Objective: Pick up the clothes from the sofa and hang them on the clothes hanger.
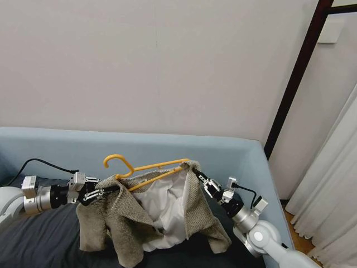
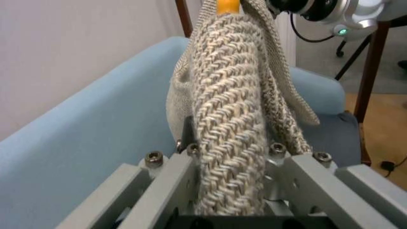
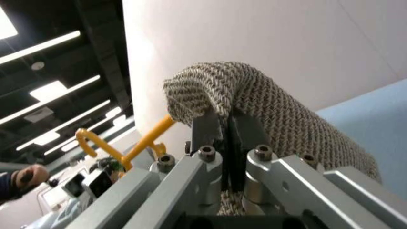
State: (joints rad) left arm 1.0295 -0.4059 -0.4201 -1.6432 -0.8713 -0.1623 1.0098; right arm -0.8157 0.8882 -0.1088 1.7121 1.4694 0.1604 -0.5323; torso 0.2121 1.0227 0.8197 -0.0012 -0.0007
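Above the pale blue sofa (image 1: 56, 146), the grey tweed jacket (image 1: 125, 215) with white lining hung stretched between the two arms, draped over a yellow hanger (image 1: 146, 166). The left pincer (image 1: 106, 191) was clamped on the jacket's left shoulder. The right pincer (image 1: 196, 176) was pinching the opposite shoulder, at the hanger's far end.

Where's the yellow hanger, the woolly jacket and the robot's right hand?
yellow hanger (image 1: 159, 164), head view, on its upper bar.
woolly jacket (image 1: 125, 215), head view, on the front panel.
right hand (image 1: 198, 176), head view, between its fingertips, pinching the jacket's shoulder.
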